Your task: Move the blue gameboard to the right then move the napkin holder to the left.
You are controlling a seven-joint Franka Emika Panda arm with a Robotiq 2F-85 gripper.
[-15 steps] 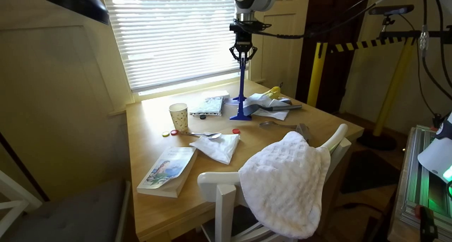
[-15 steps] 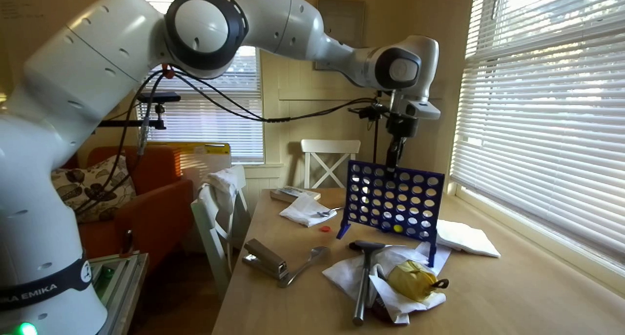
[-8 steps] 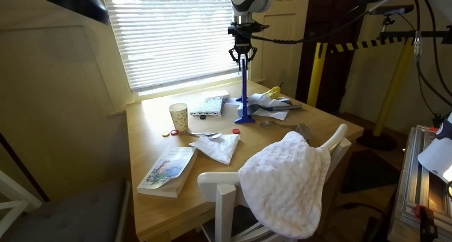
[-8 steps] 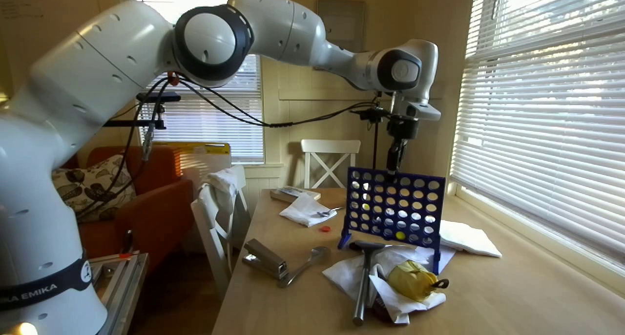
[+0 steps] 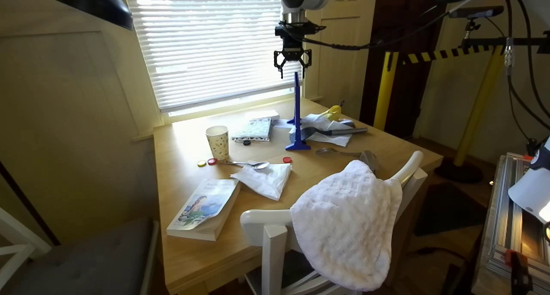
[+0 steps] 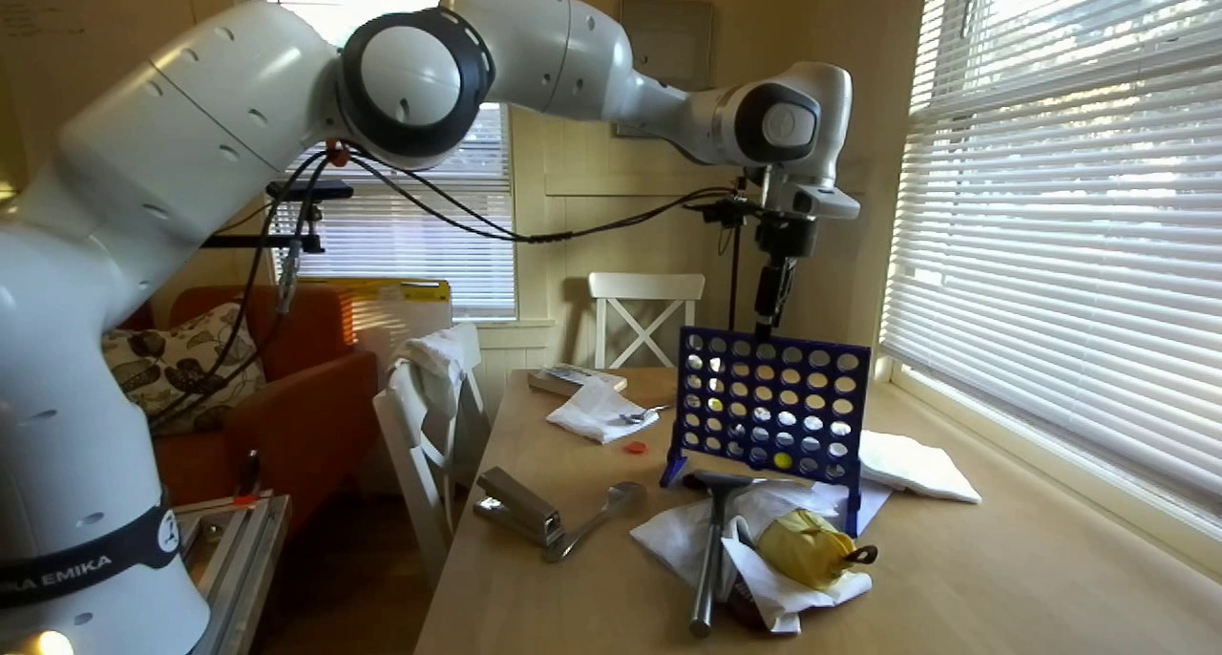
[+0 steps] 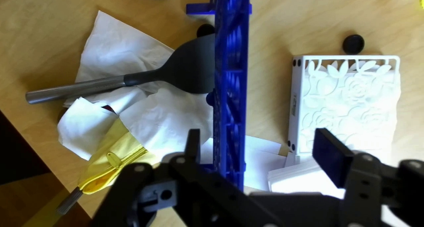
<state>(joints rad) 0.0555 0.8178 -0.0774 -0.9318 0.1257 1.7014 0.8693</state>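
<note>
Just over blue gameboard (image 6: 775,385): gripper (image 5: 292,76) w/ jaws well apart, tips approx. level w/ top edge; can't tell exact height diff. In wrist view, gameboard b/w the fingers (image 7: 193,144), closer to left one there, gap showing each side. Stands upright on table (image 5: 311,168), far half, w/ yellow showing in a btm-row hole.

In an exterior view, left of gameboard & apart from it: napkin holder (image 5: 256,129), lying flat, floral openwork face up per wrist view, w/ black disc (image 5: 246,142) just beside near side & white folded stack (image 5: 263,114) at far side. Right of gameboard: spatula (image 5: 328,132) on crumpled napkin (image 5: 318,122), blade pt. hidden by gameboard, contact unclear; yellow pouch (image 5: 333,113) farther back, by table's far right edge.

Nearer, left, same view: patterned cup (image 5: 218,144), w/ yellow disc (image 5: 201,163) & red disc (image 5: 212,161) close by; spoon (image 5: 260,165) overlapping folded napkin (image 5: 266,181); book (image 5: 202,209) at near left. 2nd red disc (image 5: 287,160) just beside folded napkin's far right corner. Nearer, right: metal utensil (image 5: 328,150), stapler (image 5: 368,161) just beside its end. Along near edge: white chair (image 5: 273,230) w/ towel (image 5: 348,226) over backrest. Far behind: window blinds (image 5: 215,50).
</note>
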